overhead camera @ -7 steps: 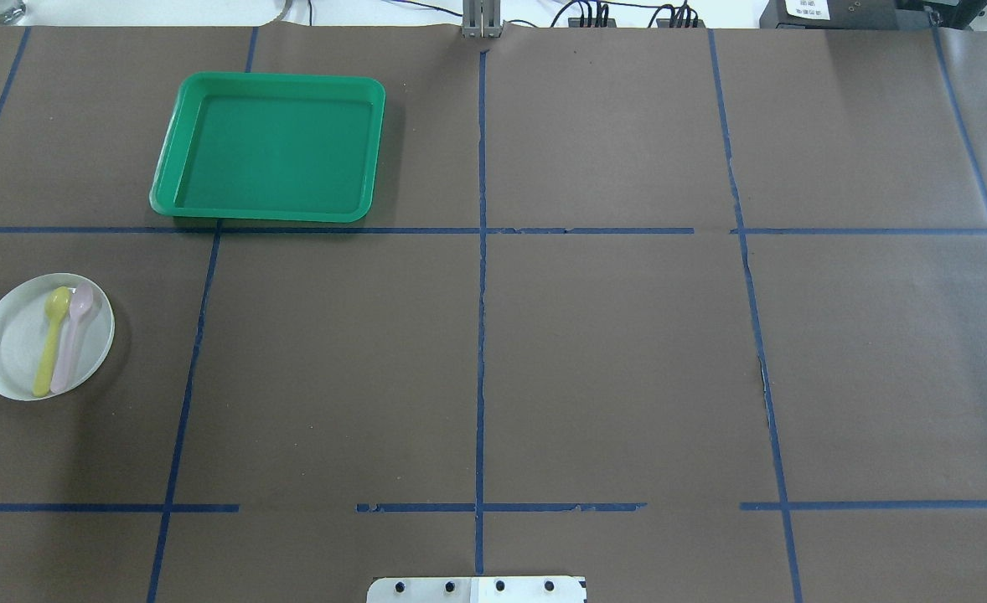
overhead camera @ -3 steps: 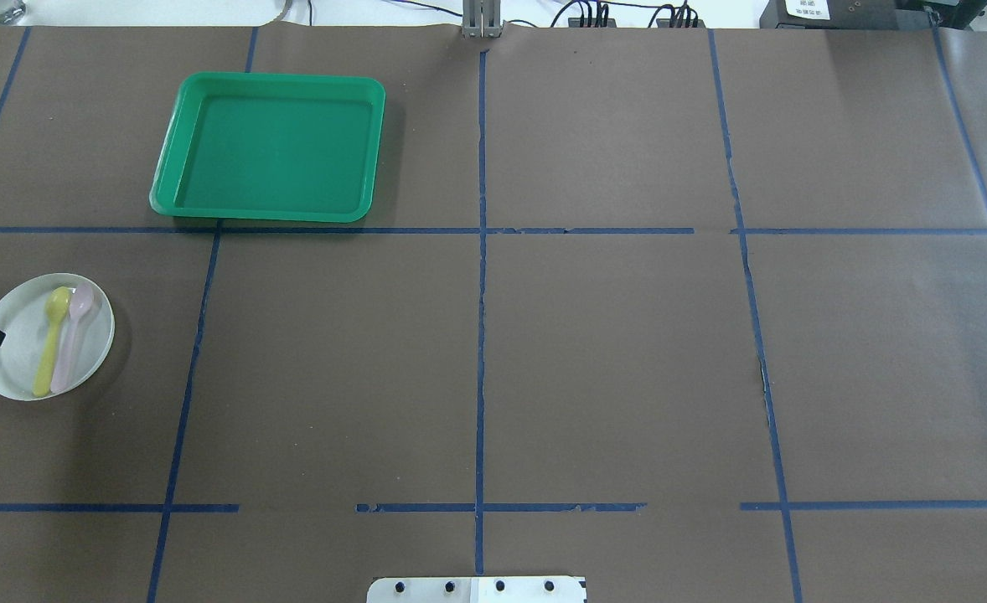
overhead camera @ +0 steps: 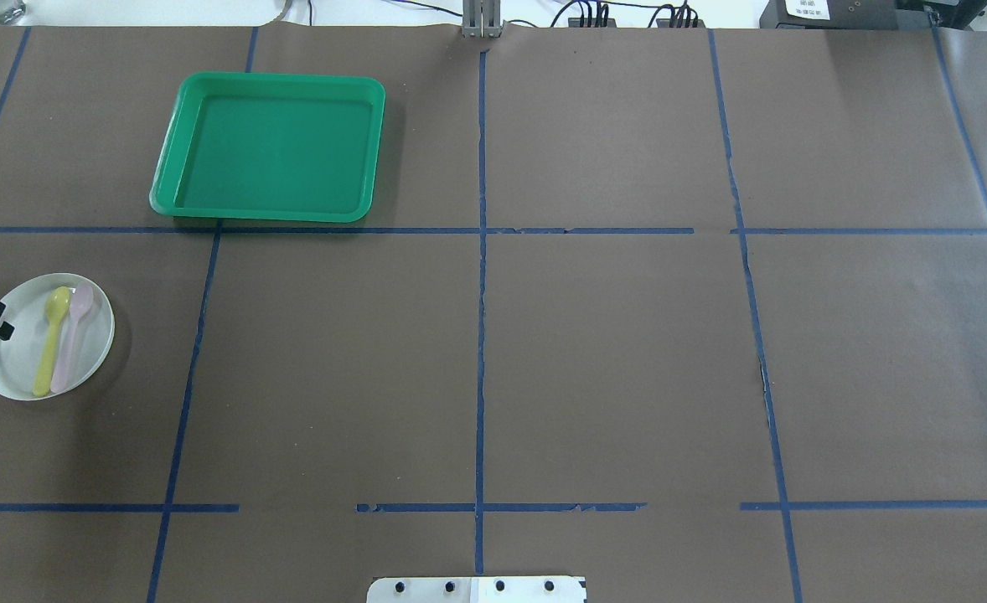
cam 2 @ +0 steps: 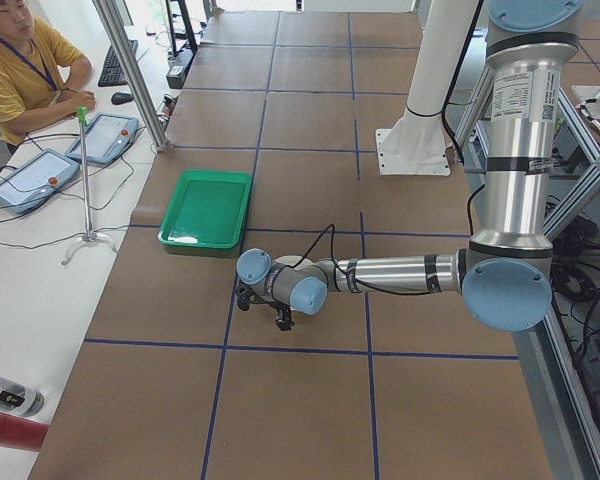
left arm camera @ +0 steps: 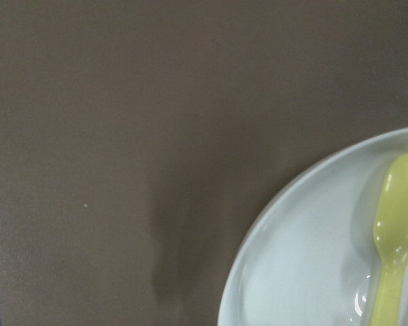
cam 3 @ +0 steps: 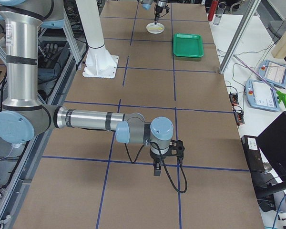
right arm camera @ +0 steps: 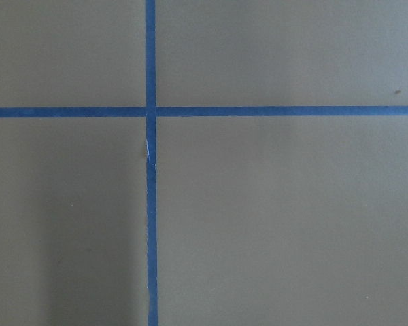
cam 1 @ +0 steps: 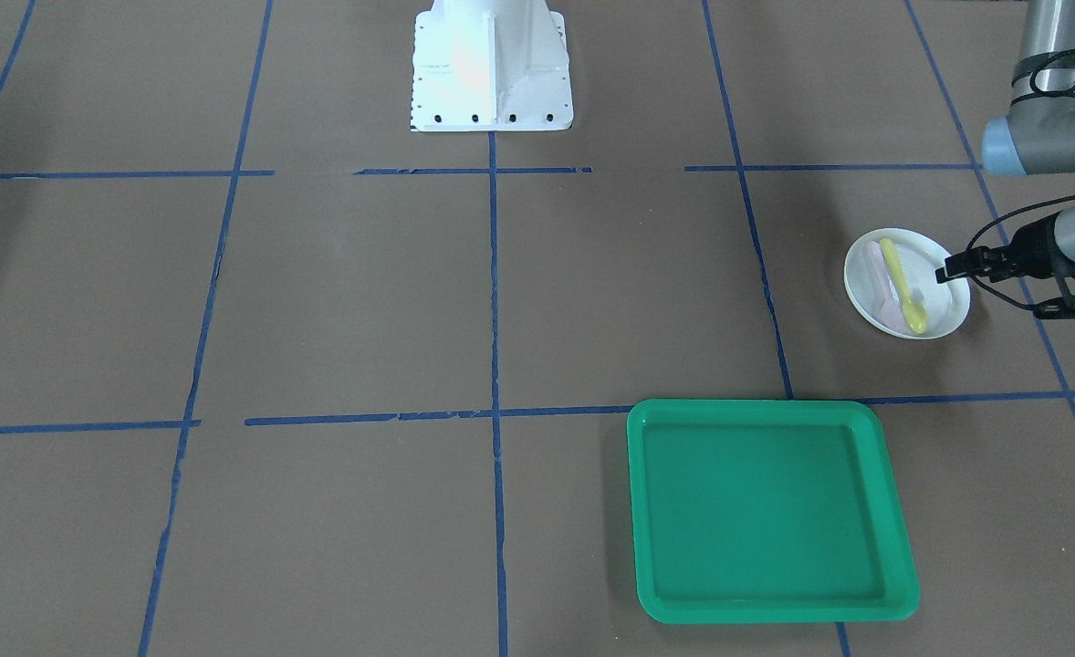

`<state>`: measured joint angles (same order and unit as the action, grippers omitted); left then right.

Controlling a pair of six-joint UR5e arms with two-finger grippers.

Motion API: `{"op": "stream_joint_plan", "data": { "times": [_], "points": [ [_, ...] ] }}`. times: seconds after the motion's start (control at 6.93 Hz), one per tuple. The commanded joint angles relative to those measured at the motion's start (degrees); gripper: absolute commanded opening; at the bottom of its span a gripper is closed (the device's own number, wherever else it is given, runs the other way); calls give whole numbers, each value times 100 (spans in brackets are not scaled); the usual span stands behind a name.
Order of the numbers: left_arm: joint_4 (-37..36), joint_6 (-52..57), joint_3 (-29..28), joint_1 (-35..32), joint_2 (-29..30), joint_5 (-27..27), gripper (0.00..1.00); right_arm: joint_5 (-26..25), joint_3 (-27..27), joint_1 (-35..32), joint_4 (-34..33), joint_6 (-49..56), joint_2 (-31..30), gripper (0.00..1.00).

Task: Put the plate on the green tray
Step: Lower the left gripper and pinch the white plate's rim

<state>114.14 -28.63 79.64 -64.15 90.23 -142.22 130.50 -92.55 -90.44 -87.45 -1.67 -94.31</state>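
A white plate (overhead camera: 16, 368) holding a yellow spoon (overhead camera: 51, 339) and a pink spoon (overhead camera: 71, 343) sits at the table's left side; it also shows in the front-facing view (cam 1: 866, 283). The green tray (overhead camera: 167, 180) lies empty beyond it and to its right, apart from it. My left gripper (overhead camera: 1, 330) hangs over the plate's left rim (cam 1: 944, 272); its fingers look like one narrow tip, but are open and empty. The left wrist view shows the plate's rim (left arm camera: 272, 210) and the yellow spoon's bowl (left arm camera: 398, 204). My right gripper (cam 3: 156, 171) shows only in the exterior right view; it is open and empty.
Brown paper with blue tape lines (overhead camera: 481, 251) covers the table. The robot's white base plate (overhead camera: 477, 590) is at the near edge. A person sits with tablets (cam 2: 25, 180) beyond the tray's side of the table.
My left gripper has moved a little to the right, from beside the plate's left edge to over its rim. Plate, spoons and tray have not moved.
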Motion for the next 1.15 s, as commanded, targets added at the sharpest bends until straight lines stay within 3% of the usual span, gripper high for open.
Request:
{"op": "stream_joint_plan", "data": {
  "times": [0.0,0.14,0.29,0.58,1.01],
  "points": [
    [195,-3,-106,43,21,19,100,2,0,0,0,0,0,100],
    [196,-11,-107,78,29,19,90,2,0,0,0,0,0,100],
    [187,-11,-107,87,21,19,72,-7,0,0,0,0,0,100],
    [170,-20,-89,104,21,19,3,2,0,0,0,0,0,100],
    [108,24,-45,104,12,37,0,2,0,0,0,0,0,100]
  ]
}}
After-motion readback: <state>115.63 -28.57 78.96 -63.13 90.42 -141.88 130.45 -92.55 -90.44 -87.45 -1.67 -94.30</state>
